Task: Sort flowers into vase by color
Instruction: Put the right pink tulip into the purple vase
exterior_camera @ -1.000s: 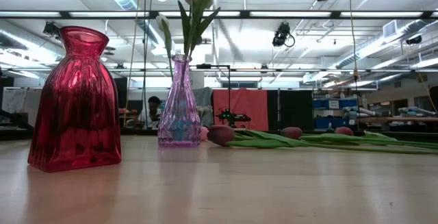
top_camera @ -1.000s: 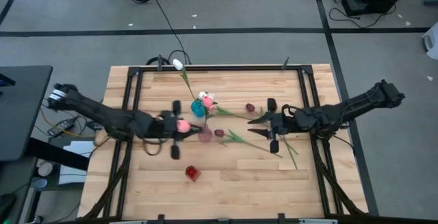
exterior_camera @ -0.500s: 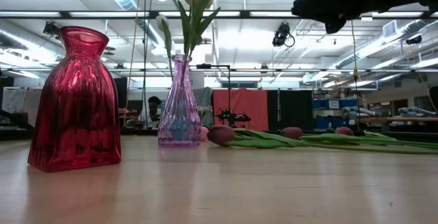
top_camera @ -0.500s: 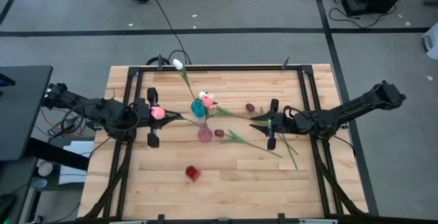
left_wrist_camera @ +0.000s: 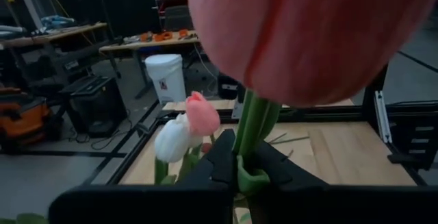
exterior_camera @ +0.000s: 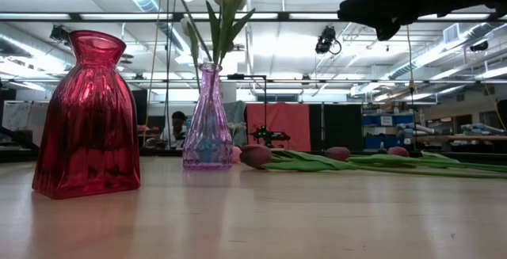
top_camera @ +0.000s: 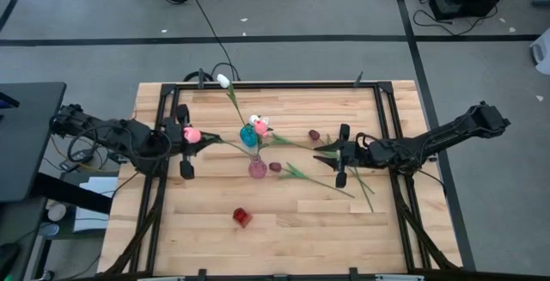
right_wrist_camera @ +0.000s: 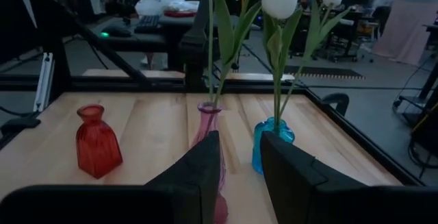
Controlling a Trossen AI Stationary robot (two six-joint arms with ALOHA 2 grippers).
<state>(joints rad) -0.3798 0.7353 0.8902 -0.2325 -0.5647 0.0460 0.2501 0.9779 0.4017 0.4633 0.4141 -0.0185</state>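
Pink vase (top_camera: 257, 168): we see green stems in it, frame centre.
Blue vase (top_camera: 248, 133): white and pink tulips.
Red vase (top_camera: 241, 217): nothing visible inside.
Left claw (top_camera: 199, 143): clamped on pink tulip (top_camera: 191, 134).
Right claw (top_camera: 320, 149): parted, holding nothing.

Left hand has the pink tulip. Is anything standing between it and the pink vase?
Nothing visible stands between them. The left hand is shut on the pink tulip at the table's left side. The stem already slants into the pink vase. The blue vase stands close behind that line, not across it.
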